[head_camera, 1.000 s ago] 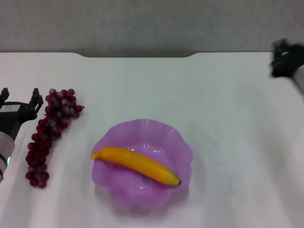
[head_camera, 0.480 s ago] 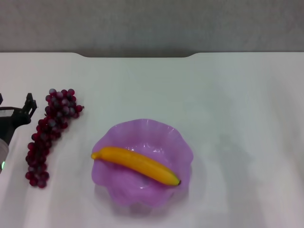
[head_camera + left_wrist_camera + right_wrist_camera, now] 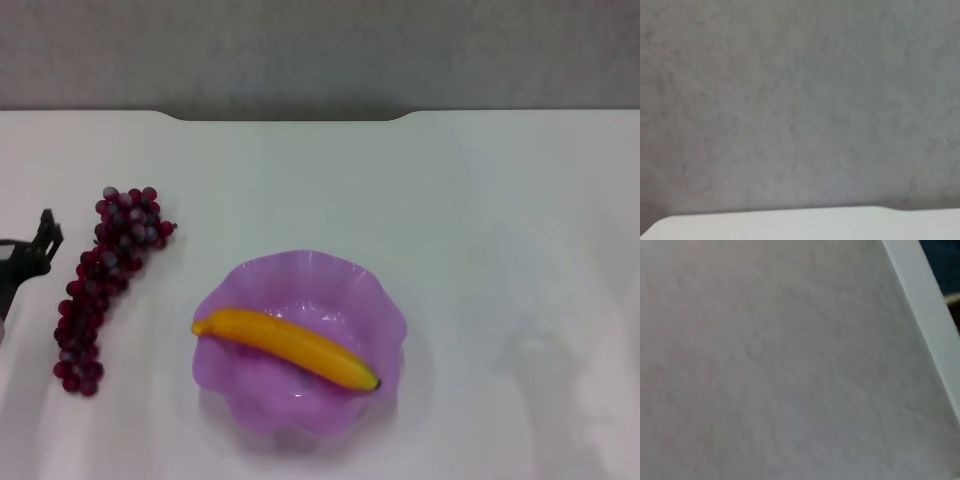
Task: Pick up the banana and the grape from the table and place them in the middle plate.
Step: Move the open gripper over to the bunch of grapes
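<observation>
The yellow banana lies slantwise inside the purple scalloped middle plate, near the table's front middle. To the plate's left, the grape, a long dark red bunch, rests on the white table. My left gripper sits at the head view's left edge, just left of the bunch and apart from it. It is open and empty, with one dark finger showing. My right gripper is out of view. Both wrist views show grey wall and a strip of white edge.
A grey wall runs behind the table's notched far edge. White tabletop stretches to the right of the plate and behind it.
My left gripper has slid left, away from the grapes, until most of it is past the frame edge. The right arm, seen at the upper right a second ago, has left the view.
</observation>
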Robot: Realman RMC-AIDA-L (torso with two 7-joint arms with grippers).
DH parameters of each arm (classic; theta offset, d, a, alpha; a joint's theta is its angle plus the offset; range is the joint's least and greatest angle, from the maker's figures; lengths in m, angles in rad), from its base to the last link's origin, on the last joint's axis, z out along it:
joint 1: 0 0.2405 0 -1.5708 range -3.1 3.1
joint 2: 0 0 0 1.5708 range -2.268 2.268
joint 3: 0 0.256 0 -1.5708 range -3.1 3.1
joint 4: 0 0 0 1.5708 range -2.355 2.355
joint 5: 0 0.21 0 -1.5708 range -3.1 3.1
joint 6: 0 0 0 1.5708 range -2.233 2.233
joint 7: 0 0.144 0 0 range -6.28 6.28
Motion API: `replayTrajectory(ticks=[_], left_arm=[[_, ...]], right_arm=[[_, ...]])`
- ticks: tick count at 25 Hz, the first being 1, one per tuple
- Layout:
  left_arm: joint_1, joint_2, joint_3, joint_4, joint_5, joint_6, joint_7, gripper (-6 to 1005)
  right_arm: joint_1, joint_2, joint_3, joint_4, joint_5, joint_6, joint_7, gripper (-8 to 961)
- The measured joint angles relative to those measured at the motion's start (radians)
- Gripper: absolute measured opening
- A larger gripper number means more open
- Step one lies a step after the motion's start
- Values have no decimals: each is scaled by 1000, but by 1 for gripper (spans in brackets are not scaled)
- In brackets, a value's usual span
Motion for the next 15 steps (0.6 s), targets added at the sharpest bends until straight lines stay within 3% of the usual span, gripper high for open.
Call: replayTrajectory(ticks=[5, 8, 11, 15], left_arm=[[17, 0, -4, 7, -9, -29, -56, 800], [19, 0, 1, 1, -3, -88, -92, 800], [19, 0, 3, -22, 4, -176, -104, 799], [20, -3, 33, -73, 25, -206, -107, 798]], right_arm=[[-25, 0, 0, -49, 7, 77, -78, 22], [-79, 0, -1, -172, 4, 142, -131, 22], [-118, 0, -8, -344, 3, 300, -278, 22], [-113, 2, -10, -458, 8, 466, -411, 21]])
